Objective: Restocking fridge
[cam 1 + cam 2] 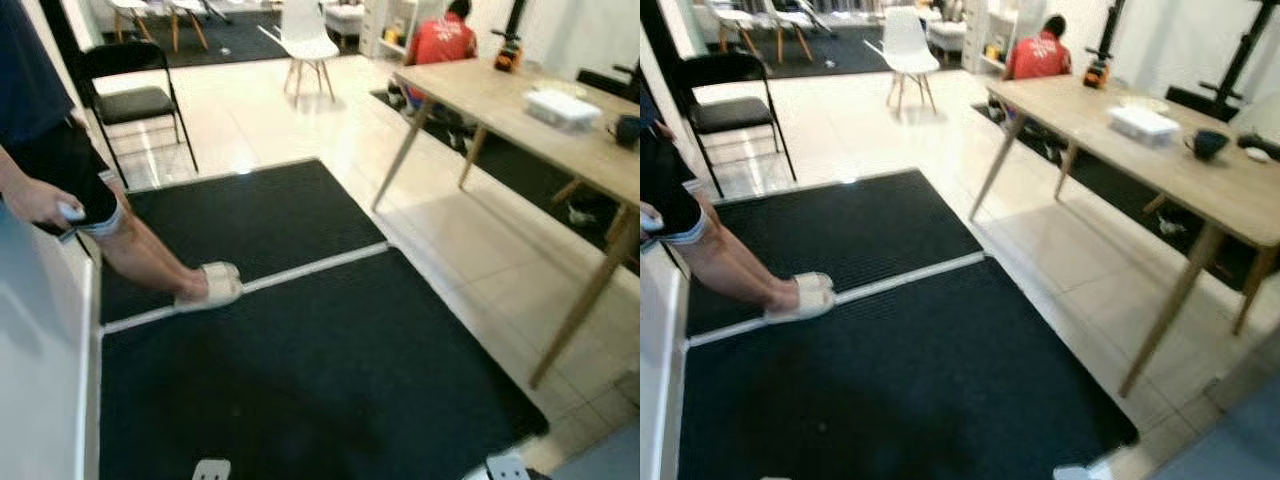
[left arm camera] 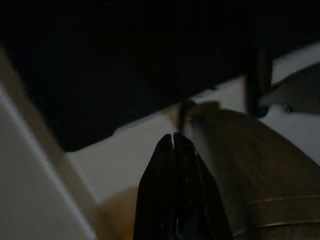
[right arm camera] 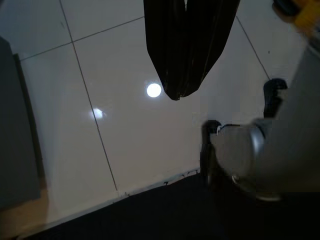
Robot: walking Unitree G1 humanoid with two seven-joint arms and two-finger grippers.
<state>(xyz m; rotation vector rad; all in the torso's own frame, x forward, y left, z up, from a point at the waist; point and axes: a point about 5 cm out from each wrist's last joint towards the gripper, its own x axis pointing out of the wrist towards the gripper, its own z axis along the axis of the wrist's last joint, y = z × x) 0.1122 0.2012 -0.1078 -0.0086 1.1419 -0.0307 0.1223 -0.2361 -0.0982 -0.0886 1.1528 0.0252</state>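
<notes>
- Jaws pressed together on both: left gripper (image 2: 173,137) and right gripper (image 3: 179,92) hang idle, holding nothing.
- Right hangs over tile by the mat (image 1: 300,370).
- A person's leg (image 1: 150,255) stands on the mat; no fridge can be made out.

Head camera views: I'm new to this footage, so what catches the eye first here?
The big black floor mat spreads before the robot, with a person's slippered foot on its white seam at the left. A long wooden table stands at the right, a white box on it.
</notes>
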